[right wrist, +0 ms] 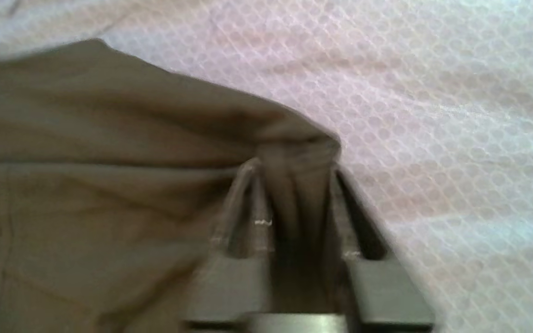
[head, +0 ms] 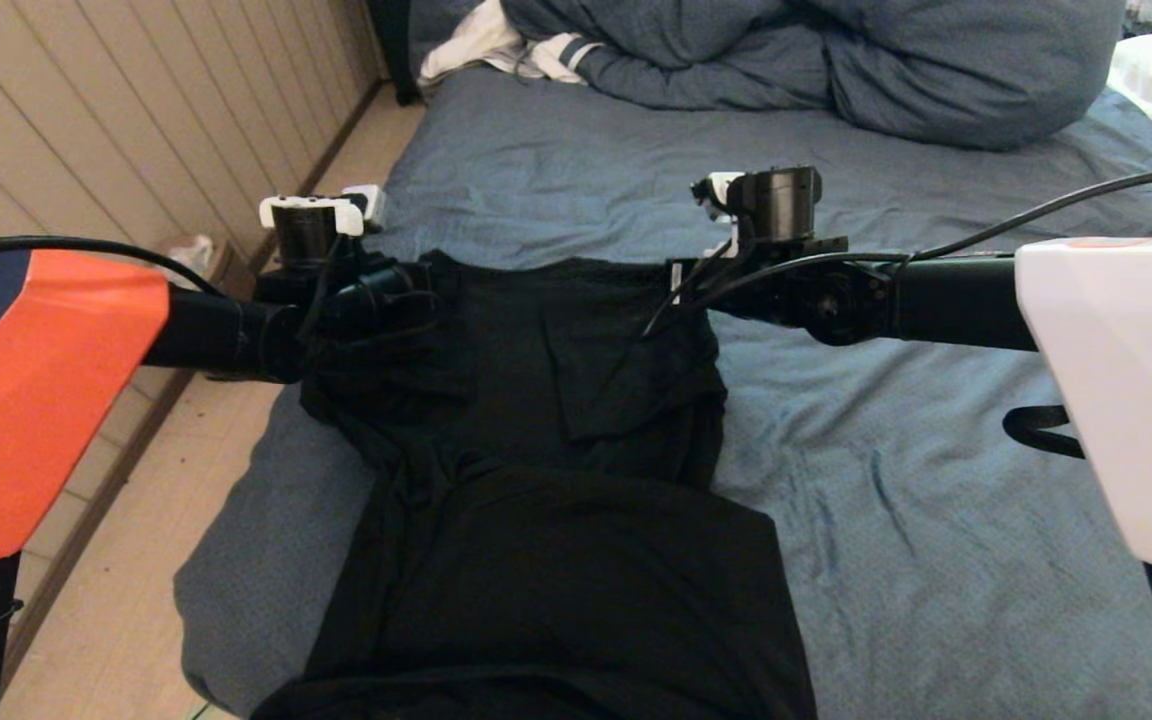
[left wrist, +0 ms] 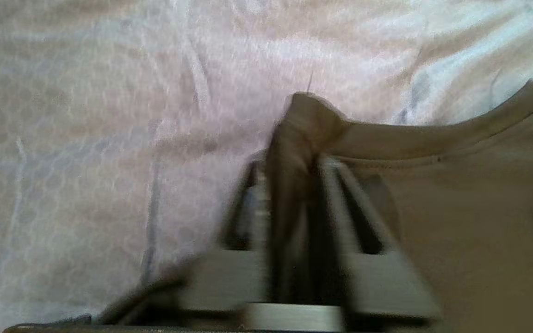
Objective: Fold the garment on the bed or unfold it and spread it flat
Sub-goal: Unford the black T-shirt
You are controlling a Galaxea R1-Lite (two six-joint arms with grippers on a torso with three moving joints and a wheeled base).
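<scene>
Black T-shirt [head: 536, 480], plain side up, lying rumpled across the near part of a slate-blue bed [head: 936, 520], neckline toward the middle of the mattress. Left gripper [left wrist: 294, 162] at the shirt's far left corner, by the mattress edge nearest the wood-panelled wall [head: 86, 120]; fingers [left wrist: 336, 194] slightly parted with a bunched ridge of the shirt's fabric between them, firmness of the pinch impossible to tell. Right gripper [right wrist: 294, 185] at the shirt's far right corner, over open sheet, fingers [right wrist: 248, 203] likewise slightly apart with a fold of the same cloth between them. Beyond the shirt, at the head of the mattress, a bulky blue duvet [head: 836, 60] with white striped clothing [head: 506, 50] beside it.
</scene>
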